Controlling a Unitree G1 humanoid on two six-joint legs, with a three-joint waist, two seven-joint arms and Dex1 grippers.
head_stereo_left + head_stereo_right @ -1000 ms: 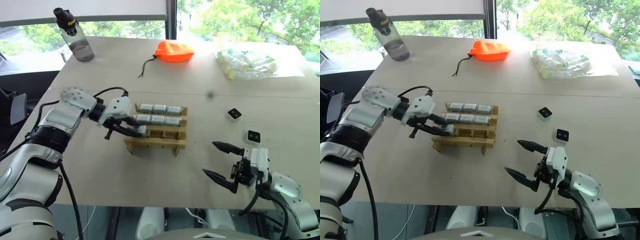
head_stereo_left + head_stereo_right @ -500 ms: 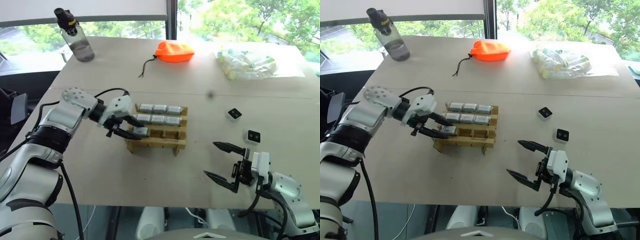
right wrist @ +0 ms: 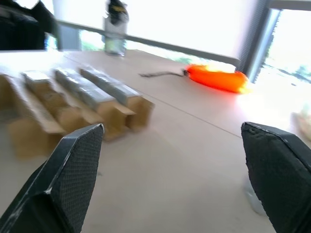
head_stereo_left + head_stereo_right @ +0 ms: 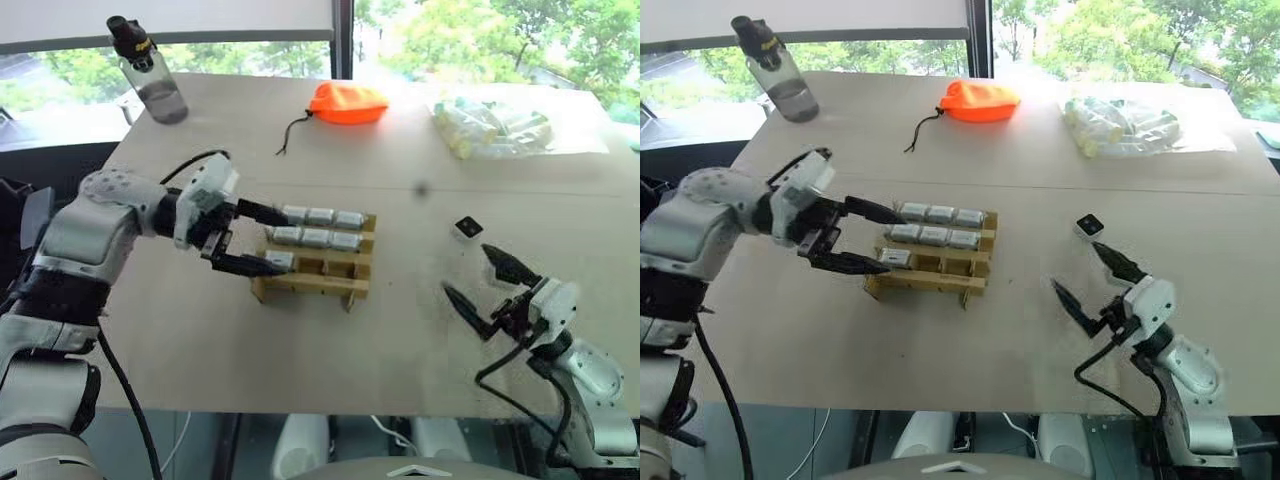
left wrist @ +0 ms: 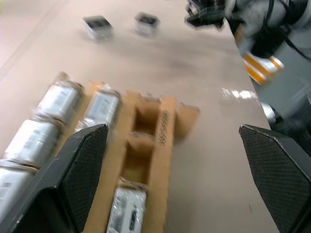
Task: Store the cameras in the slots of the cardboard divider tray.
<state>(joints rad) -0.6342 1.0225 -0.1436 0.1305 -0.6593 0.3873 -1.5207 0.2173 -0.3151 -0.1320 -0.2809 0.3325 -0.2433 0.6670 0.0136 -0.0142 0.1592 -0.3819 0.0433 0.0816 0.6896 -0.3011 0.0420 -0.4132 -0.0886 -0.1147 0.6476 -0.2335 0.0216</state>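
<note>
The cardboard divider tray (image 4: 352,282) lies mid-table. Its two far rows each hold three cameras (image 4: 320,216), and one more camera (image 4: 281,261) sits at the left end of the third row. My left gripper (image 4: 268,238) hovers open at the tray's left end, its fingers on either side of that camera and holding nothing. Two loose cameras lie to the right on the table. The left wrist view shows two loose cameras (image 5: 97,26) side by side. My right gripper (image 4: 467,270) is open and empty just in front of them, its upper finger covering the nearer one.
A water bottle (image 4: 150,75) stands at the far left corner. An orange pouch (image 4: 347,102) and a clear bag of pale tubes (image 4: 495,128) lie along the far side. The table's front edge runs just below my right gripper.
My left gripper opened, leaving a camera in the third row, then rose and drew back a little. My right gripper moved right and tilted up toward the loose cameras.
</note>
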